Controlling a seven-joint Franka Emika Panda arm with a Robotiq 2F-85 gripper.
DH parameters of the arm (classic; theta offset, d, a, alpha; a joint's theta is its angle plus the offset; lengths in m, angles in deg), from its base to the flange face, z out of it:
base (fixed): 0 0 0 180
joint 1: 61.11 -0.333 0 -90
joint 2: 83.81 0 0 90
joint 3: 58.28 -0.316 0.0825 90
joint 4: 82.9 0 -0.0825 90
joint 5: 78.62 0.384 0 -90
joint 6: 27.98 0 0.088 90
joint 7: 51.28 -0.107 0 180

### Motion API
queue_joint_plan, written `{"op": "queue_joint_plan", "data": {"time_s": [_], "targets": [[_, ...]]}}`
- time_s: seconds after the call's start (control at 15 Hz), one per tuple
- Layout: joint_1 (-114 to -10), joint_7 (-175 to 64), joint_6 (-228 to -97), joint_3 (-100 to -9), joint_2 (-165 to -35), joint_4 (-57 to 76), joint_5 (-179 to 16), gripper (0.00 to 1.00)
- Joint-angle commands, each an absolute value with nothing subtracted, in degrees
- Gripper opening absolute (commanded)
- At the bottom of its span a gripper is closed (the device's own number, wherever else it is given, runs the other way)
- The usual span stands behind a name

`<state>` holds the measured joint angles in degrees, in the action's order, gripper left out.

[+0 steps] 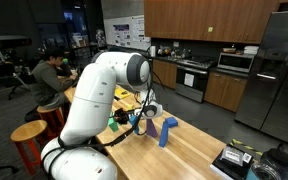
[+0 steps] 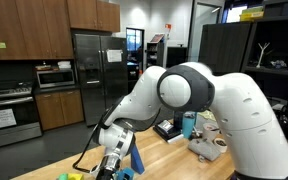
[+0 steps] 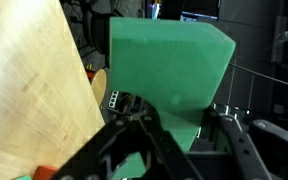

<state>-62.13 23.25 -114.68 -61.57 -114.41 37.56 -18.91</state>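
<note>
**Figure.** One robot arm (image 1: 99,95) is reaching down over one wooden table (image 1: 189,150).

- **Grasp:** In the wrist view, its two fingers (image 3: 234,145) are pinching one green block (image 3: 169,65). One finger is pressing on each side of the block. The block is filling the middle of that view, and the pale table top is lying to one side of it.
- **Position:** In the first exterior view the fingers are hanging low over the table top. The wrist is hiding most of the green block there, but the block is held clear of the wood.
- **Neighbouring thing:** One blue block (image 1: 167,131) is standing upright on the table just beside the fingers. It is apart from the green block.
- **Surroundings:** One person (image 1: 49,72) is sitting behind the arm, well apart from the blocks. Two round wooden stools (image 1: 29,133) are standing beside the table. Along the kitchen wall, one microwave (image 2: 54,75) is sitting above the counter and one steel refrigerator (image 2: 92,70) is standing beside it.
</note>
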Motion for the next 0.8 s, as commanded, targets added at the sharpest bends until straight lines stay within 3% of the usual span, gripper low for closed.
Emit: {"op": "queue_joint_plan", "data": {"time_s": [0.0, 0.73], "targets": [[-60.00, 21.04, -109.88, -60.88, -119.06, 32.79, -18.75, 0.19], [-57.03, 18.77, -106.18, -59.51, -125.35, 27.50, -17.25, 0.19]]}}
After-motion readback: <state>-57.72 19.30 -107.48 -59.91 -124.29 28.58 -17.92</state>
